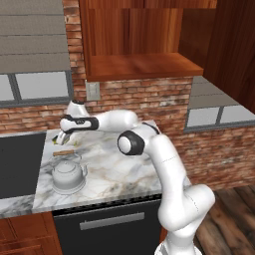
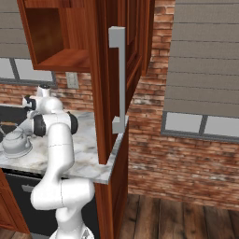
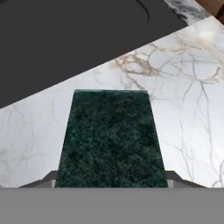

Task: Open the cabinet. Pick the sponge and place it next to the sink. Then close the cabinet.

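Kitchen, rendered: brick wall, marble counter, dark sink at nine o'clock, kettle, open wooden cabinet at twelve.

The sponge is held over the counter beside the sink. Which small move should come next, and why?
Probably lower it a little and open the end effector. The sponge is clamped between its fingertips over marble counter, just beside the dark sink, so the spot looks right. The cabinet stands open.

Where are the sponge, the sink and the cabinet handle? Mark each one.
sponge (image 3: 111, 138), hand view, middle of its dark green scouring face.
sink (image 3: 65, 39), hand view, the dark basin's floor beside the marble.
cabinet handle (image 2: 121, 74), right base view, midway down the vertical silver bar.
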Available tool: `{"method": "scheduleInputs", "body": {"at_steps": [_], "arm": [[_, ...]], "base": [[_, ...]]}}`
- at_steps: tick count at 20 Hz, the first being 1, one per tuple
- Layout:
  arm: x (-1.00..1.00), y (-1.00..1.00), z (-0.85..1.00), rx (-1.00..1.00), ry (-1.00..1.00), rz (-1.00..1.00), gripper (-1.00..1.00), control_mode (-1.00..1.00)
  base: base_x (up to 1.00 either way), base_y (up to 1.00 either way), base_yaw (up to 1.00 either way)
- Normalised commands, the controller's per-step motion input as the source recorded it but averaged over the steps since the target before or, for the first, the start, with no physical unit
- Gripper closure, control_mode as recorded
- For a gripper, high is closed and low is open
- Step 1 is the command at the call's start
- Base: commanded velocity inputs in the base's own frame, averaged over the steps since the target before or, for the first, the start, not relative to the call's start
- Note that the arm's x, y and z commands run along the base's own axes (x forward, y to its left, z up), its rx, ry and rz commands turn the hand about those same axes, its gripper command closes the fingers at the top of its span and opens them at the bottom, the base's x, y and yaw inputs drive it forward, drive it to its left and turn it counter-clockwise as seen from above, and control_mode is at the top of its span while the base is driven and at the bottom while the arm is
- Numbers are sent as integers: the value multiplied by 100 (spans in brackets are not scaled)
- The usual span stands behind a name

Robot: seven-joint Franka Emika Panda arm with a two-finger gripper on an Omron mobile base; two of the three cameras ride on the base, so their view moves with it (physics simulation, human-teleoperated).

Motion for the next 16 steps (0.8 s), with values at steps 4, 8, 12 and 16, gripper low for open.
{"method": "scheduleInputs", "body": {"at_steps": [4,8,12,16], "arm": [[0,0,-3,0,10,0,100,-100],[-3,0,0,-1,1,0,100,-100],[-2,-4,0,0,0,-5,-100,-100],[-1,0,0,0,0,0,-100,-100]], "base": [[0,0,0],[0,0,0],[0,0,0],[0,0,0]]}}
